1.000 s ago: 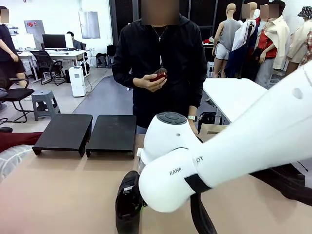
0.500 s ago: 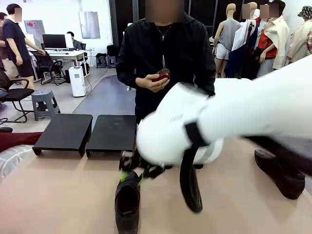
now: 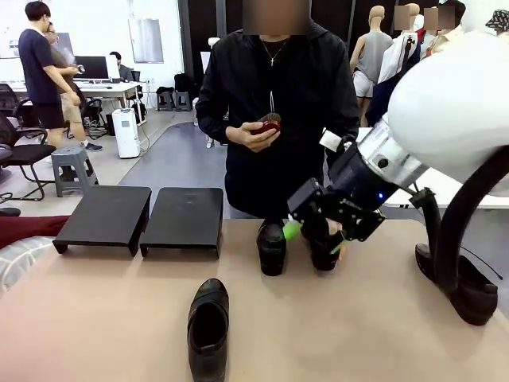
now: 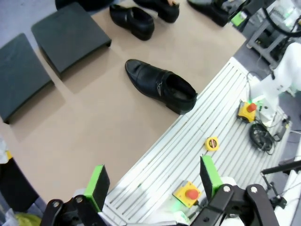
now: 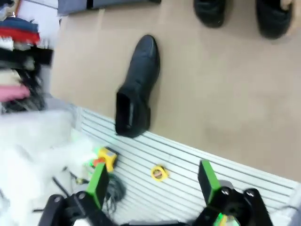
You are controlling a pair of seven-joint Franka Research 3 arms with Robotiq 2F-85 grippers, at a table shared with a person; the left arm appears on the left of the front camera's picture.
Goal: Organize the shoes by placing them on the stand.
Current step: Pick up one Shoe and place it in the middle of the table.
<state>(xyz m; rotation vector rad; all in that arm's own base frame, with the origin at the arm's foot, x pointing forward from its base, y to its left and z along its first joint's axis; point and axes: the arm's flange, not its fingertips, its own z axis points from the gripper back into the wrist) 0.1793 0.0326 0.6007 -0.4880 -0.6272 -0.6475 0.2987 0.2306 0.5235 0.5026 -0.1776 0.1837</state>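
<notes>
Hanging above the table [image 3: 103,318] with jaws wide and empty, the right gripper [image 3: 315,237] fronts two shoes [image 3: 271,248] at the far edge, a third shoe [image 3: 208,326] near, a fourth shoe [image 3: 469,298] rightward, all beside the stands [image 3: 103,216]; left gripper [image 4: 153,181] wide too.

- The right gripper [image 3: 315,237] lets go of the near shoe [image 3: 208,326]; its jaws now stand spread.
- It swings up and away, toward the far pair of shoes [image 3: 271,248].

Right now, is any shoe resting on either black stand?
No, in the front view both stands are bare on top, and all four shoes lie on the table.
</notes>
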